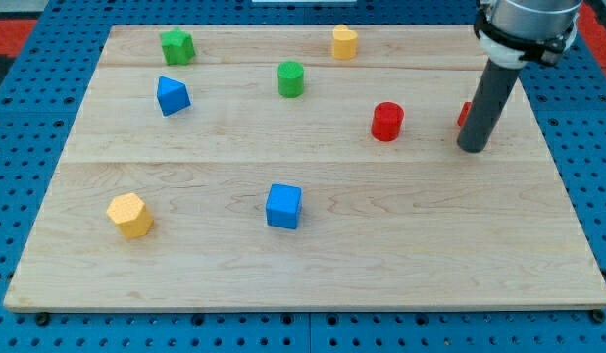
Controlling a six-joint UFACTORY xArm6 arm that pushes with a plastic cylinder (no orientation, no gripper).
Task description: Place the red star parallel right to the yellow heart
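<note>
The yellow heart (pixel 344 42) sits near the view's top, right of centre. The red star (pixel 465 115) is at the view's right, mostly hidden behind my rod; only a red sliver shows at the rod's left side. My tip (pixel 473 149) rests on the board just below and right of that sliver, touching or nearly touching the star. A red cylinder (pixel 387 122) stands to the left of my tip.
A green cylinder (pixel 290 78) is at top centre, a green star (pixel 176 46) at top left, a blue triangle-like block (pixel 172 95) below it. A blue cube (pixel 283 206) is at lower centre and a yellow hexagon (pixel 129 215) at lower left. The wooden board (pixel 303 275) ends near my rod.
</note>
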